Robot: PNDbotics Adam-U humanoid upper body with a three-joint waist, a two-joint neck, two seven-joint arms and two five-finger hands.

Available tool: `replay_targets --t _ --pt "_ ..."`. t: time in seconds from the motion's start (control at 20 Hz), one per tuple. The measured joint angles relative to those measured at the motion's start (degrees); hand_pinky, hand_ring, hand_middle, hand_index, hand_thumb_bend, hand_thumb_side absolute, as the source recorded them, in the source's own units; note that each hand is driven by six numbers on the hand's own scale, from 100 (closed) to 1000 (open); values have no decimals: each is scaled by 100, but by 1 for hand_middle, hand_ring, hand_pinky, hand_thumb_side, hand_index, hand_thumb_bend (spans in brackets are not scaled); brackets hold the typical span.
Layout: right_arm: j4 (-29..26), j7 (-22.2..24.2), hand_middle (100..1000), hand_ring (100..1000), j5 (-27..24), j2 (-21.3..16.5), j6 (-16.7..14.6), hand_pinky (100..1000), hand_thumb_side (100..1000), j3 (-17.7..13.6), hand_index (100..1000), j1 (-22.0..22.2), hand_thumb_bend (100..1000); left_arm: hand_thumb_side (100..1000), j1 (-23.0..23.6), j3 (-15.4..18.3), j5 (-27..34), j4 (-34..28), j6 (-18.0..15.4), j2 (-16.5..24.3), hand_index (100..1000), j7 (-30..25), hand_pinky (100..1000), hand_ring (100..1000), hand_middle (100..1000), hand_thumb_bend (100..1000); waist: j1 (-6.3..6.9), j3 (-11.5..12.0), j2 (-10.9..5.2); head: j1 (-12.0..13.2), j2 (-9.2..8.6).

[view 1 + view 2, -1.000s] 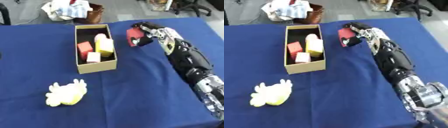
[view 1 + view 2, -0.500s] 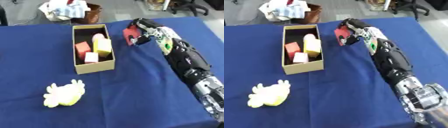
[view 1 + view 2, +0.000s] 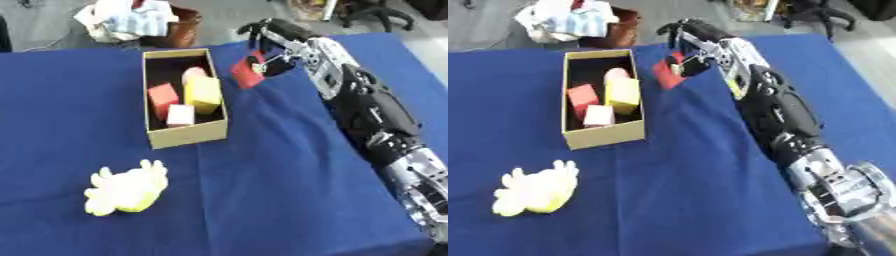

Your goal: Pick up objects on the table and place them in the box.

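Note:
My right hand (image 3: 269, 39) reaches over the far part of the blue table, its fingers lifted open above a red block (image 3: 248, 73), the thumb against it, just right of the cardboard box (image 3: 186, 134). Inside the box lie a red block (image 3: 163, 97), a yellow block (image 3: 202, 93), a pink-white cube (image 3: 180, 114) and a pale pink rounded piece (image 3: 194, 73). A yellow soft toy (image 3: 128, 189) lies on the cloth near the front left, well apart from the box. My left hand is not in view.
The blue table cloth (image 3: 262, 190) spreads wide in front and to the right. Beyond the far edge stand a brown basket with crumpled cloth (image 3: 136, 22) and chair legs (image 3: 367, 10).
My right hand has moved the red block leftward, closer to the box's right wall. The camera has shifted slightly; the box and the toy lie as before.

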Motion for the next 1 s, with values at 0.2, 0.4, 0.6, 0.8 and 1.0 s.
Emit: replay_targets --t 0.2,0.4,0.6,0.8,1.0 --pt "284 459 945 883 61 0 175 836 609 -53 1000 19 100 613 4 1 1 1 -4 0 775 4 701 611 618 315 0 -10 0 -1 0" --pt "554 566 969 914 120 0 295 864 637 -153 1000 54 100 613 4 1 5 1 -4 0 775 5 701 610 618 315 0 -23 0 -16 0" --pt "636 416 978 921 111 3 329 875 624 -193 1000 54 100 613 8 1 14 1 -4 0 776 5 702 610 618 315 17 -30 0 -33 0" --pt "530 295 983 924 -55 25 239 883 578 -170 1000 44 100 612 8 1 15 1 -5 0 776 4 702 610 618 315 42 -5 0 -47 0" --pt "271 244 985 926 -264 86 168 886 584 -92 1000 -46 100 612 8 1 16 1 -5 0 775 4 702 609 618 315 42 8 0 -55 0"
